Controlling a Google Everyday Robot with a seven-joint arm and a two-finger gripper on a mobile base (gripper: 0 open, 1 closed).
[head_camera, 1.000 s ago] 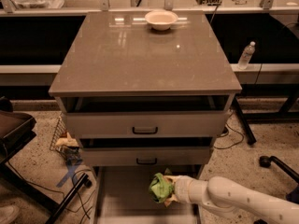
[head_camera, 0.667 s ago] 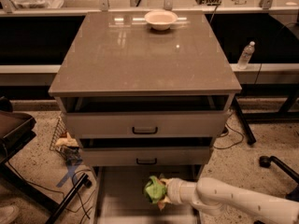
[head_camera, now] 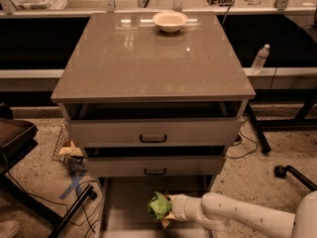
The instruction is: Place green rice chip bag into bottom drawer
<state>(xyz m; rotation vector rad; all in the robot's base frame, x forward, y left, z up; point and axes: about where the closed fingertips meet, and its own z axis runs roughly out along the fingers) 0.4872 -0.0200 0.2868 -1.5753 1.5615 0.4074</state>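
Low in front of the cabinet [head_camera: 148, 68], pulled out toward the camera: bottom drawer [head_camera: 124, 207]. Over its middle, just below the lower handled drawer front [head_camera: 124, 168]: green rice chip bag [head_camera: 157, 205], bunched into a lump, slightly taller than wide, long axis roughly upright, free end facing left. Touching the drawer floor or not: cannot tell. At the bag's right side: gripper [head_camera: 165, 211], opening around the packet. Reaching in from the right edge: white arm [head_camera: 247, 217]. Far back on the cabinet: white bowl [head_camera: 170, 21].
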